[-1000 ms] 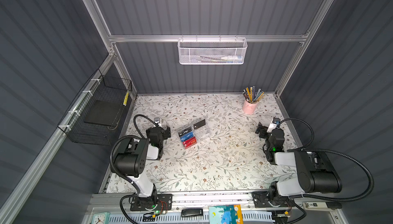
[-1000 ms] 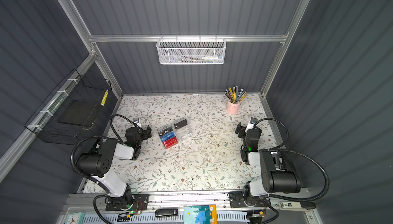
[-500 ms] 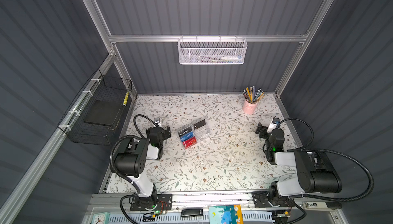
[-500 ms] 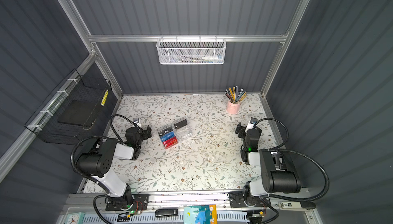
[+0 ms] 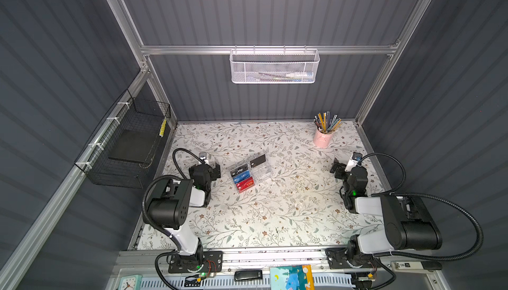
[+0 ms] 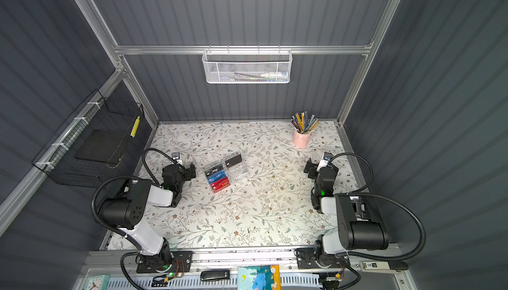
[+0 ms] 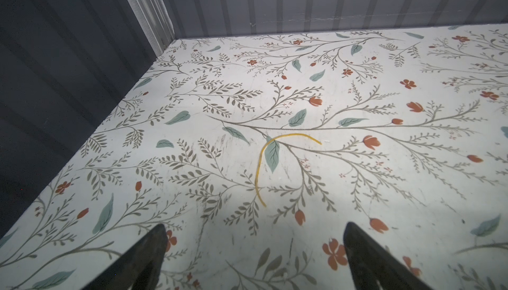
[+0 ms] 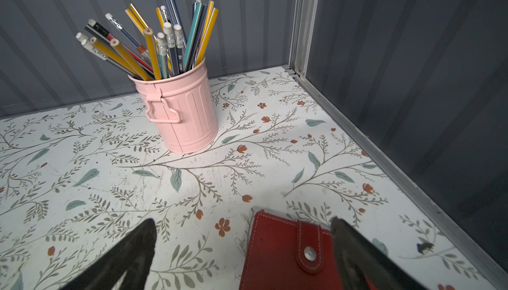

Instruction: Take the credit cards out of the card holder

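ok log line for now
left tool open, empty | right tool open, empty, by closed red stitched snap-strap wallet | teal cards unseen

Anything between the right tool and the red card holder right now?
Nothing visible. The open right tool sits right over the card holder, snapped shut on the table; the pink pencil cup stands beyond.

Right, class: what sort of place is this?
Probably a robot test cell dressed as a desk: grey panel walls enclose a floral table holding a pink pencil pot, with a left arm and right arm mounted in front.
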Tool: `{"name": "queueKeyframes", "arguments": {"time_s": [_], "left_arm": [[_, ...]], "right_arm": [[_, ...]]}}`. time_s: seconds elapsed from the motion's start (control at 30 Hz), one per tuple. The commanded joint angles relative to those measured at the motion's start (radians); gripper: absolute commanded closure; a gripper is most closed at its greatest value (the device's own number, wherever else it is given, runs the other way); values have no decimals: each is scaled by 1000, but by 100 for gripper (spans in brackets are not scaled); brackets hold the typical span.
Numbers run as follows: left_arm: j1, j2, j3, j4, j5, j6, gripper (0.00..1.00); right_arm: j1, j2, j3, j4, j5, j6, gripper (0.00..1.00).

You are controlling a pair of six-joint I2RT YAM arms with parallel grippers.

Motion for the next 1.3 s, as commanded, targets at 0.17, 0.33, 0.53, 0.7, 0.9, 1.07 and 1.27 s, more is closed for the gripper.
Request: {"name": "queueKeyframes", "arguments": {"time_s": [0.17, 0.33, 0.53, 0.7, 0.9, 1.07, 1.27], "left_arm": [[-4, 5, 10, 2, 3, 13, 0], [-4, 6, 10, 2, 2, 14, 0], [-4, 6, 10, 2, 3, 13, 0], [-4, 7, 10, 2, 2, 12, 0], [-3, 6, 11, -1, 3, 13, 0], [12, 7, 20, -19, 12, -4, 0], [23, -30, 18, -42, 19, -7, 0]], "right_arm": [[3, -1, 10, 1, 0, -6, 1], [3, -1, 11, 1, 0, -7, 1], [3, -1, 10, 1, 0, -7, 1], [3, -1, 10, 1, 1, -7, 1], [3, -1, 11, 2, 0, -6, 1], [1, 1, 14, -5, -5, -6, 1], [7, -23, 2, 8, 55, 5, 1]]}}
